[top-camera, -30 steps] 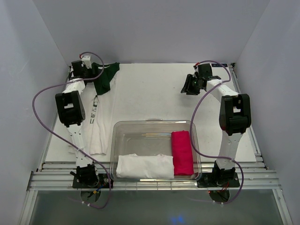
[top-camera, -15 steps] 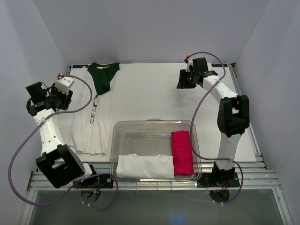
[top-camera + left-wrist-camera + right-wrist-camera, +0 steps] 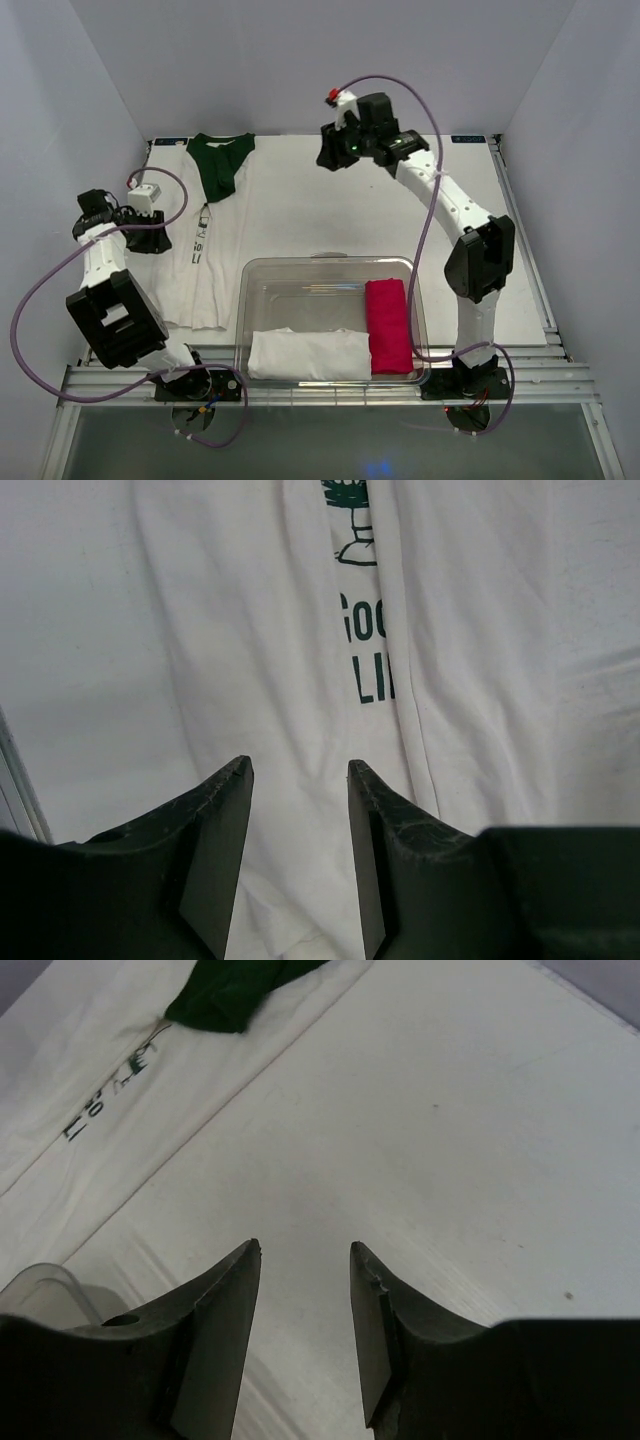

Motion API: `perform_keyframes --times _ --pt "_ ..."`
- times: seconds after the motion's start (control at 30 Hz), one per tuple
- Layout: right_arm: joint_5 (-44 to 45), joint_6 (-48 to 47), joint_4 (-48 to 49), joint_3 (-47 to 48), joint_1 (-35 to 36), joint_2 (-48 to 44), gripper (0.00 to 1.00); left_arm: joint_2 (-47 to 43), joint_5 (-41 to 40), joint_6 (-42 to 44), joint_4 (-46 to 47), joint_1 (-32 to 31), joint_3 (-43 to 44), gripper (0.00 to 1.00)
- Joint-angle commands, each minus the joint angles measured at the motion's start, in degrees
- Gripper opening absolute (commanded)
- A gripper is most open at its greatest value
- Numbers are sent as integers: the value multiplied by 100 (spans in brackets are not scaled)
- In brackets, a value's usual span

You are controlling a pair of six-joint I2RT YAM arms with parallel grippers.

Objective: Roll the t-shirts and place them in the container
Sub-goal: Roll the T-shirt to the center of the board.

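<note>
left claw [image 3: 300,770]: open, fingers apart with nothing between them. It hangs low over the left side of the white t-shirt, pointing down at the cloth. The tips do not touch it.
right claw [image 3: 305,1250]: open as well and gripping nothing. It is held up over the far middle of the table [image 3: 340,215], well apart from the white t-shirt, with bare tabletop under its fingers.
white t-shirt [image 3: 195,285]: lies flat as a long strip down the left side of the table, from the far edge towards the near edge. A lengthwise fold runs through it and cuts off part of the dark print [image 3: 365,645].
green part: the white t-shirt's own collar and sleeves, folded in at its far end. It is neither spread out nor rolled.
clear bin [image 3: 330,262]: stands at the near middle of the table, just right of the white strip.
pink roll [image 3: 388,325]: inside the bin, against its right wall.
white bundle [image 3: 308,355]: inside the bin along its near wall, its right end touching the pink roll.
</note>
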Motion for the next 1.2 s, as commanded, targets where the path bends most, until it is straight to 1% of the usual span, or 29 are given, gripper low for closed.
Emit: perform_keyframes --times 0.0,0.03,0.07,0.1,0.13,0.17,0.2,0.23,0.27,0.3,0.4,0.43,0.5,0.53,0.6,0.63,0.73,0.77,0.83,0.87,0.9,0.93,0.97,1.07,1.1,1.13,1.17 --pt "177 -631 -109 287 1427 34 48 183 -328 -460 281 24 183 53" --pt "248 -877 -258 462 1676 279 48 368 -478 -705 291 58 419 52" --pt "335 -923 -442 690 1914 420 48 665 -497 -1160 152 120 561 48" --pt "275 -897 -591 997 2238 517 48 712 -314 -1295 -24 207 666 47" --pt "66 -793 -610 982 2363 588 47 660 -330 -1401 -278 313 685 47" --pt "-162 -792 -532 878 2495 554 47 329 -434 -1472 -350 357 633 47" --pt "-156 -809 -401 503 2818 501 47 91 -792 -1472 -385 410 563 48" --pt "-60 -800 -104 325 2987 396 47 -147 -909 -1446 -351 576 405 48" --pt "-33 -739 47 201 3336 378 47 -341 -971 -1368 -359 664 343 50" --pt "-59 -704 170 165 3505 395 48 -525 -1006 -1071 -368 752 316 51" --pt "360 -686 190 567 4015 947 48 -309 -867 -490 -596 1051 386 51" --pt "450 -738 146 900 4095 1332 48 -64 -736 -314 -631 1400 395 50" --pt "469 -757 -152 1296 4227 1721 48 131 -340 -164 -841 1806 360 50" --pt "459 -713 -284 1603 4254 2018 48 176 -234 342 -1165 2086 325 50" --pt "441 -738 -356 1624 4315 2161 48 27 -294 968 -1273 2299 19 52" --pt "546 -782 -312 1580 4342 2214 48 -217 -286 1606 -1273 2552 -105 52" --pt "907 -740 -215 1466 4439 2381 49 -579 -137 2506 -1256 2713 -632 54" --pt "925 -669 -215 1492 4447 2434 49 -841 -41 3196 -1256 2713 -781 55" --pt "1057 -572 -224 1527 4447 2592 48 -1123 468 4112 -1230 2713 -1256 55" --pt "1083 -581 -233 1562 4456 2636 48 -1403 661 5101 -1221 2713 -1414 55" --pt "1144 -598 -267 1684 4465 2741 48 -1467 1072 5598 -1247 2722 -1537 56" --pt "1171 -616 -329 1755 4474 2777 48 -1468 1224 6038 -1351 2713 -1652 56" --pt "1180 -607 -355 1799 4474 2821 48 -1381 1330 6721 -1387 2713 -1688 56" --pt "1066 -615 -426 1800 4491 2865 48 -1318 1183 8024 -1782 2722 -1846 56" --pt "1066 -633 -452 1800 4491 2874 48 -1327 1042 8986 -1922 2713 -1890 57" --pt "1057 -651 -487 1791 4500 2891 48 -1327 754 9387 -2176 2722 -1934 59" --pt "1031 -642 -566 1791 4509 2909 48 -1318 629 9739 -2274 2713 -1951 61"
